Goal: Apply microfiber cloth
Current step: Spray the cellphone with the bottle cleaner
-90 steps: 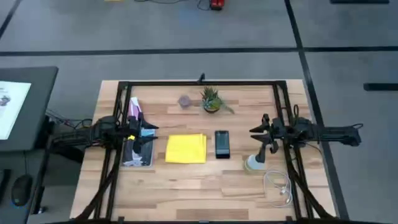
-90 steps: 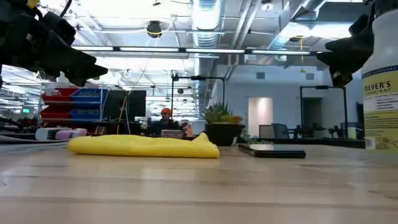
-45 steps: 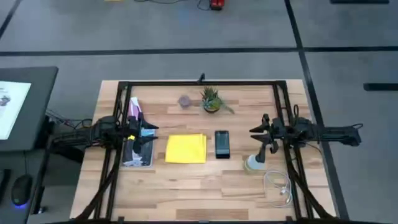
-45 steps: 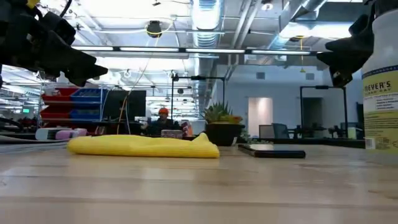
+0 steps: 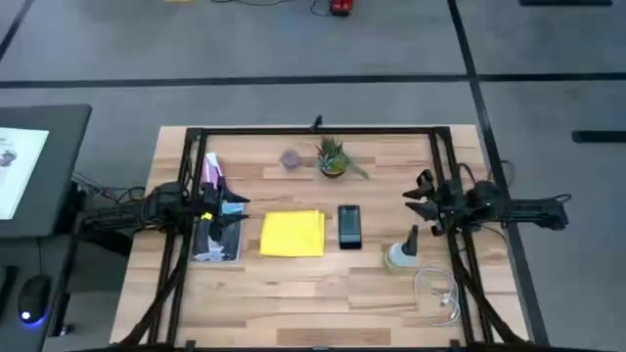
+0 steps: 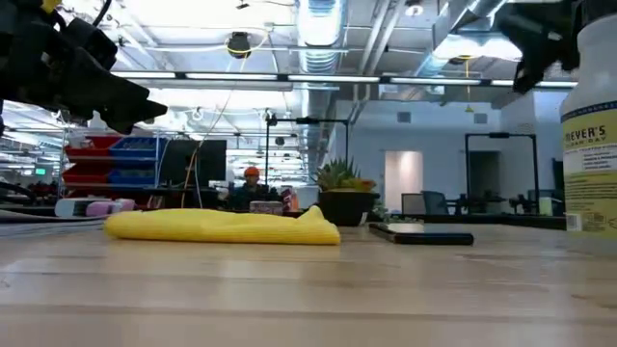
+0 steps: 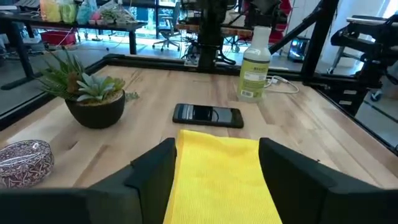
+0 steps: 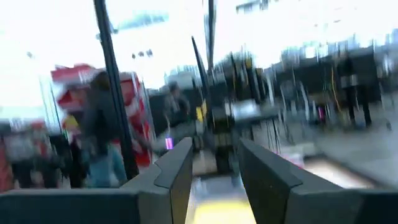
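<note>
One spray bottle (image 6: 590,145) labelled "MEYER'S", microfiber cloth (image 5: 292,234) beside smartphone (image 5: 349,225)

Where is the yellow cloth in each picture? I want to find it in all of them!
High view: the microfiber cloth lies mid-table, just left of the black smartphone.
Low view: it is the flat yellow heap left of centre, the smartphone to its right.
Left wrist view: it lies between the open left gripper's fingers, the smartphone beyond.
Right wrist view: a blurred yellow patch, likely the cloth.
Shared landmark: the smartphone.
</note>
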Controlling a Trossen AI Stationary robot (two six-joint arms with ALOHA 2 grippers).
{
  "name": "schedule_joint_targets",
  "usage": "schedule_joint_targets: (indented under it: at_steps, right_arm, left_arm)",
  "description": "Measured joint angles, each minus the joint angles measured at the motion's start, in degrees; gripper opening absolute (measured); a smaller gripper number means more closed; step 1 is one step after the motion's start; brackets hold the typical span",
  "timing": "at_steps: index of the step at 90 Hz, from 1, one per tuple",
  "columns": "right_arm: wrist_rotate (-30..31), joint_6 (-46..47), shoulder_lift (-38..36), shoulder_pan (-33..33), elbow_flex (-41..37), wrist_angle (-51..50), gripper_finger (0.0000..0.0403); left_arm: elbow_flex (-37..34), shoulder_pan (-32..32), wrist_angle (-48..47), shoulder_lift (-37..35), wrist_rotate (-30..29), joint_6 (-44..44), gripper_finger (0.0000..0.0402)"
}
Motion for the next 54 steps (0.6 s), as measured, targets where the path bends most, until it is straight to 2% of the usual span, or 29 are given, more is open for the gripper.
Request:
schedule_joint_targets:
  at_steps: [6, 21, 35, 54]
  right_arm:
    - [0.00, -3.06, 0.00, -0.06, 0.80, 2.48, 0.0118]
    - [0.75, -7.49, 4.24, -0.06, 10.00, -1.92, 0.0119]
    - [1.99, -9.48, 13.96, -0.06, 24.53, -18.85, 0.0141]
    - [2.01, -9.46, 32.76, 1.58, 48.59, -45.17, 0.0218]
  left_arm:
    - [0.00, 0.00, 0.02, 0.00, 0.00, -0.02, 0.0210]
    - [0.00, 0.00, 0.07, 0.00, 0.00, 0.00, 0.0210]
    - [0.01, 0.00, 0.11, -0.02, 0.02, -0.98, 0.0210]
    - [0.00, 0.00, 0.13, -0.02, 0.05, -4.22, 0.0210]
